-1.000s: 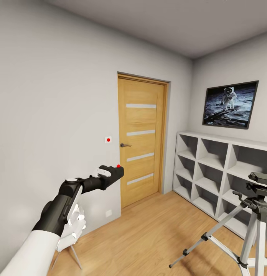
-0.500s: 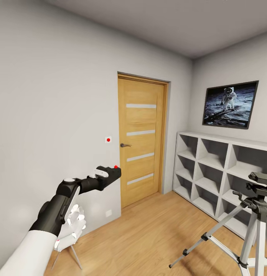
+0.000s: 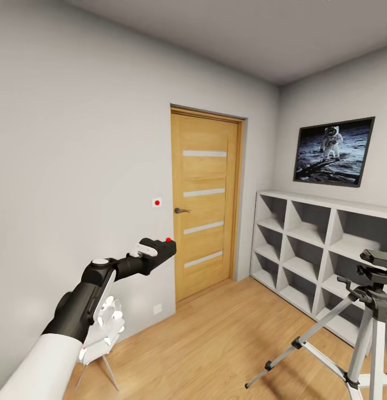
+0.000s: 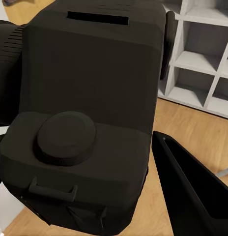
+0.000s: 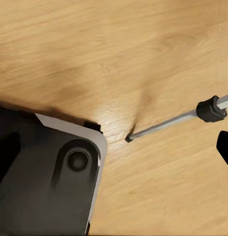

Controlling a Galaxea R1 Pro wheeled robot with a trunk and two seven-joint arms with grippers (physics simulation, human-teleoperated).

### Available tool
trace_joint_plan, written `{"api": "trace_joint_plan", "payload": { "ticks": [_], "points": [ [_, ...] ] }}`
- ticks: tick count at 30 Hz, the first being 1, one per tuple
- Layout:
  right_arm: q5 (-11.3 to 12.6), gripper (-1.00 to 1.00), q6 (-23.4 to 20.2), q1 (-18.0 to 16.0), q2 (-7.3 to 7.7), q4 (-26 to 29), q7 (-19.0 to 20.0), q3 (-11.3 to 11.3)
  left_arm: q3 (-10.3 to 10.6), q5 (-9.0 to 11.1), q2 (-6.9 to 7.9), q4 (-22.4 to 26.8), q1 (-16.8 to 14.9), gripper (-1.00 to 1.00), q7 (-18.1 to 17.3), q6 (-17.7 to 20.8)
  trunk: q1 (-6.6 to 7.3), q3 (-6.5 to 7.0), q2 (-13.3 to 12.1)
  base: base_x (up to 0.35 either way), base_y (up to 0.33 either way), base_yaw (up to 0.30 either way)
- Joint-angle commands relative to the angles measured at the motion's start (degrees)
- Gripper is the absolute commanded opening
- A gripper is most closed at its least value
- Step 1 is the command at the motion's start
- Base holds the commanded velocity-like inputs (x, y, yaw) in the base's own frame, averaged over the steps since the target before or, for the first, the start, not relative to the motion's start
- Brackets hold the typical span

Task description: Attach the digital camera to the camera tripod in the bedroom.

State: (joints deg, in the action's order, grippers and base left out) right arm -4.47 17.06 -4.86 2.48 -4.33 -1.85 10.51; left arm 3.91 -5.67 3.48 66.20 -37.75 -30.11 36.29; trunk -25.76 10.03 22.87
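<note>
Left gripper (image 3: 154, 253) clamped on the digital camera (image 3: 160, 248), held aloft left of the oak door (image 3: 206, 205), ready to carry. Camera tripod (image 3: 365, 311) stands well right of door. Right gripper's fingers: cannot tell.

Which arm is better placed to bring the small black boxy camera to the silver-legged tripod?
Left: the left gripper already holds the small black boxy camera raised, though the silver-legged tripod stands off to the robot's right.

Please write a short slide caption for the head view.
Left gripper holds the digital camera raised; the camera tripod stands apart.
</note>
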Motion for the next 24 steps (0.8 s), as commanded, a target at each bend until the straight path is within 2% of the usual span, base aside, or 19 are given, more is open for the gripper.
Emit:
{"api": "trace_joint_plan", "payload": {
  "ticks": [1,2,7,10,15,24],
  "points": [
    [-0.5,1.00,0.3,-0.1,-0.01,-0.2,0.7,0.0,0.0,-0.6,0.03,0.0,0.0,-1.00,-0.5,0.0,-0.02,-0.03,0.1,0.000,0.000,0.000],
    [-0.5,1.00,0.3,0.0,-0.01,-0.2,2.3,0.0,0.0,-0.6,0.03,-0.6,0.0,-1.00,-0.5,-0.1,-0.02,-0.06,0.1,0.000,0.000,0.000],
    [-0.5,1.00,0.2,0.0,-0.02,-0.2,4.5,0.0,0.0,-0.6,0.06,-2.5,0.0,-1.00,-0.7,-0.8,-0.02,-0.34,0.1,0.000,0.000,0.000],
    [-0.5,1.00,0.0,0.1,0.00,-0.2,4.8,0.0,-0.1,-0.6,0.14,-2.9,0.0,-1.00,-0.8,-2.2,-0.02,-0.59,0.1,0.000,0.000,0.000],
    [-0.4,1.00,-2.0,0.1,0.16,-0.2,4.6,-0.1,-0.4,-0.4,0.21,-4.3,0.0,-1.00,-0.5,-8.4,-0.02,-1.03,0.1,0.000,0.000,0.000],
    [-0.4,1.00,-2.3,0.1,0.16,-0.2,4.6,-0.3,-0.2,-0.5,0.15,-6.2,0.0,-1.00,-0.8,-9.5,-0.02,-1.88,0.1,0.000,0.000,0.000]
  ]
}}
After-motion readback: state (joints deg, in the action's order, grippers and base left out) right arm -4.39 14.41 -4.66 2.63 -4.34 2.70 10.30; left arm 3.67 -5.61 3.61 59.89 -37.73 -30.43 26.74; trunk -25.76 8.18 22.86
